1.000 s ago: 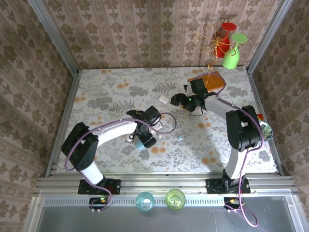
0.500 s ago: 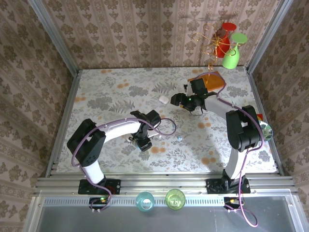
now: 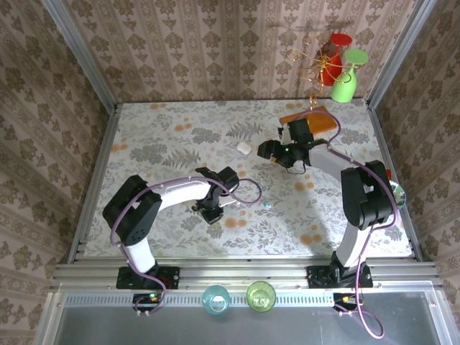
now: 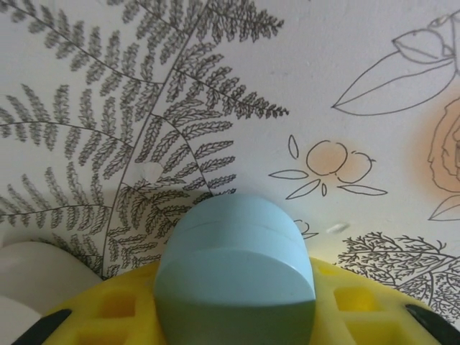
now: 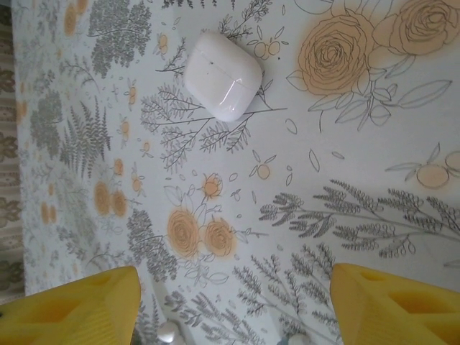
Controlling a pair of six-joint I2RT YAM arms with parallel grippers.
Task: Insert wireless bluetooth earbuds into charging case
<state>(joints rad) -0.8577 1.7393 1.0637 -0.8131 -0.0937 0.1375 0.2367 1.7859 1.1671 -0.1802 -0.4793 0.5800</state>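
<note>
The left gripper [image 3: 213, 213] has its jaws drawn in on the blue case [image 4: 235, 269]. In the wrist view its yellow fingers [image 4: 359, 309] bear on both flanks, so I log it as gripped. The case rests on the table [image 4: 359, 86], lid closed, with the seam line showing on the side facing out past the fingertips. A pale rounded shape [image 4: 29, 277] sits just outside one finger; I cannot tell what it is.

The right gripper [image 3: 263, 149] has its fingers spread wide with nothing between them. The white case [image 5: 223, 75], also closed, lies ahead of its fingertips and apart from them.

Earbuds: the only one I can make out is the teal earbud [image 3: 267, 205], a tiny speck on the table to the right of the left gripper, near it and between the two grippers. I cannot pick out any white ones.

My reading of the step in hand: secure the blue case so it can be opened and loaded.

- Keep the pads below the seam. Pressure on the lid would clamp it shut.
- The shell is rounded and glossy, so I expect it to squirt forward under a hard squeeze. Grip just firmly enough, with the case centred.
- Check that it sits level before lifting or turning.
- Leave the seam side facing away from the left gripper, so the right one has free access.
</note>
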